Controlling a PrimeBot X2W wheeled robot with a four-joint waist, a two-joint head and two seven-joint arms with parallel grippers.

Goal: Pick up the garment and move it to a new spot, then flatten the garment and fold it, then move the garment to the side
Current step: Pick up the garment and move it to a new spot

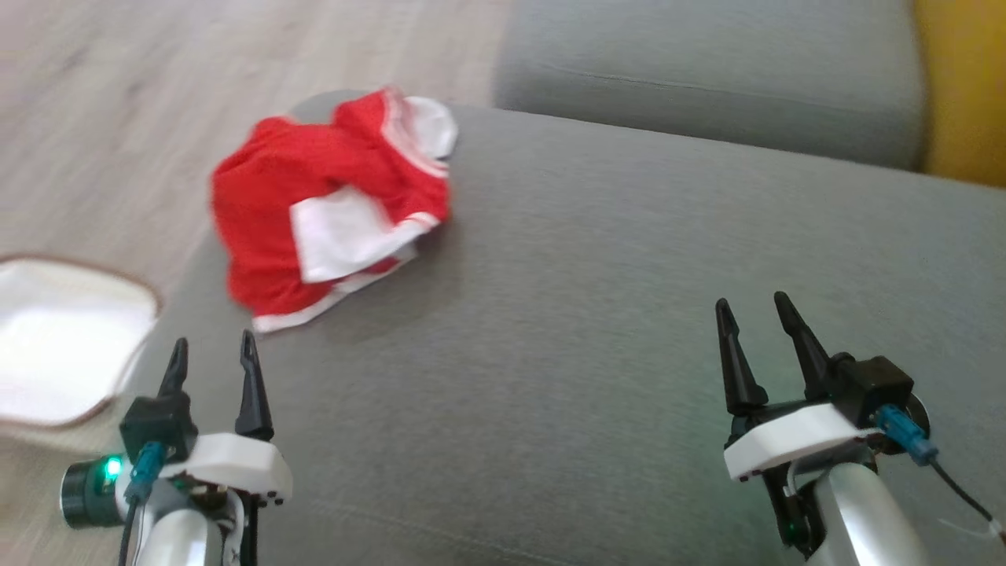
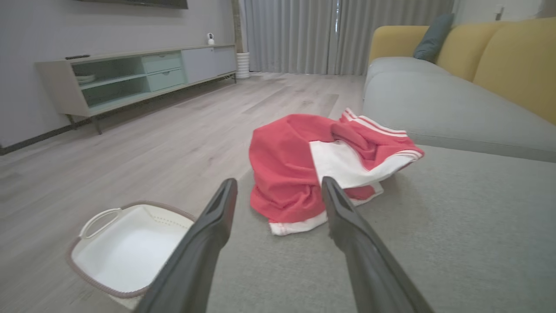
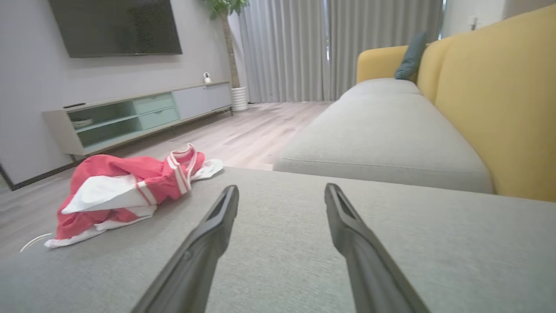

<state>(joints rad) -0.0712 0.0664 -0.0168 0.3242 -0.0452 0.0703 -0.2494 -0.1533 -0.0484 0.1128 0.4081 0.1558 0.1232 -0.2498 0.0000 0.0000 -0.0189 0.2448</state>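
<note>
Garment [image 1: 267, 196], red with white panels, lies crumpled on cushion [image 1: 589, 314]; left tool [image 1: 214, 339] and right tool [image 1: 750, 300] each spread wide.

Red garment [image 1: 267, 196] on grey cushion [image 1: 629, 314]

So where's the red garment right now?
The garment lies crumpled on the grey cushion, near its far left corner in the head view, ahead of the left gripper, with the white basket on the floor nearby.
</note>
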